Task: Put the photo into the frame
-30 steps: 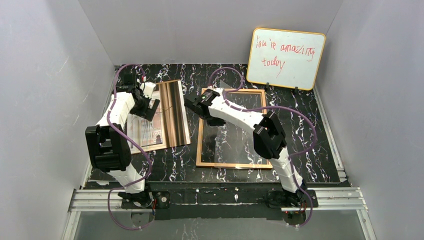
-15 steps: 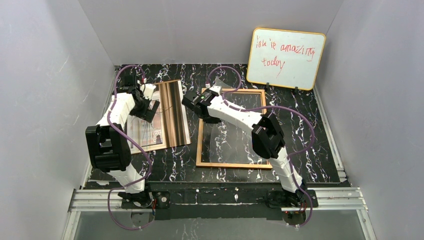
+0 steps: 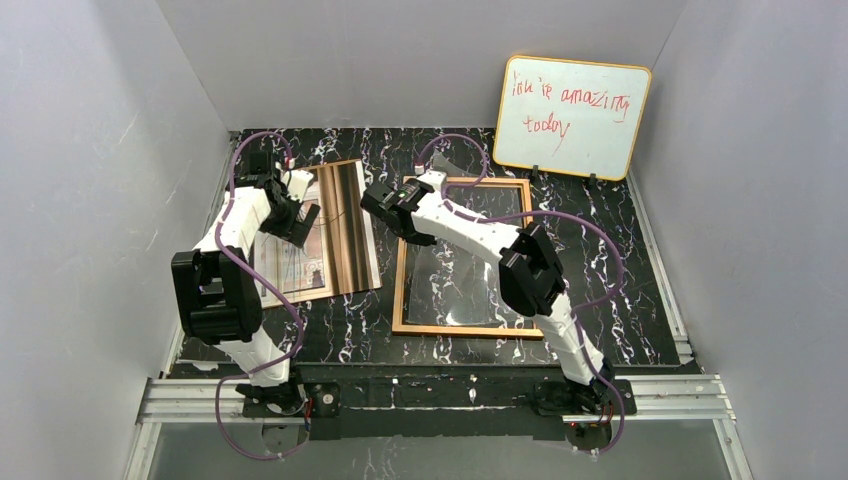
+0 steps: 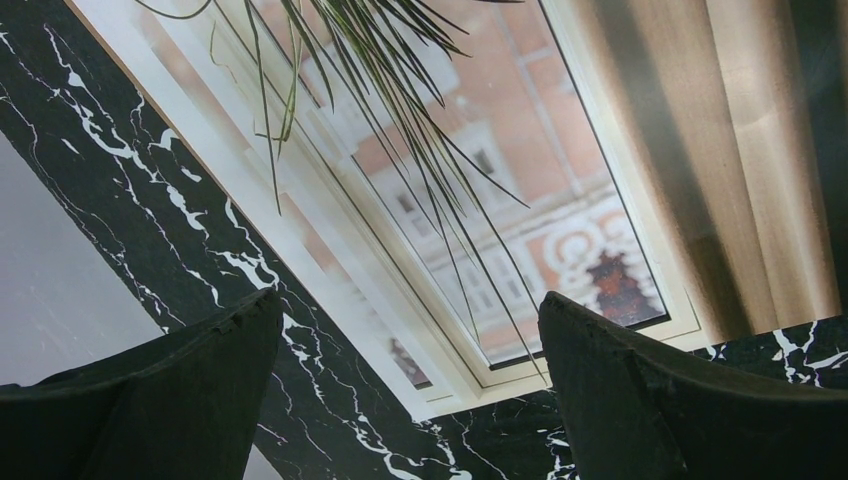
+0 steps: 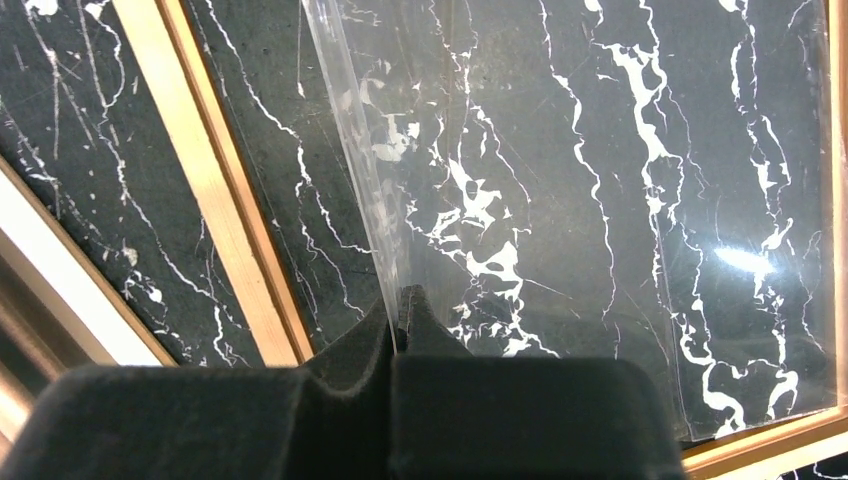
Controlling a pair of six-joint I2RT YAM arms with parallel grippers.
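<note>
Left wrist view: the photo is judged to be light, thin and floppy, with a glossy face that is slippery and easily creased or smudged. It is best taken at an edge or corner, and since it lies flat, that edge would have to be teased up first. A window with a white surround, a red-brick building beyond it, long green plant leaves and beige-brown curtains are shown on it. It is laid flat on the table at the left, beside the frame and apart from it. The left pincer is held wide open over one edge of the photo, with nothing in it. A clear sheet inside the frame is pinched at its edge by the right pincer, which is closed on it, and the sheet appears tilted up on that side.
</note>
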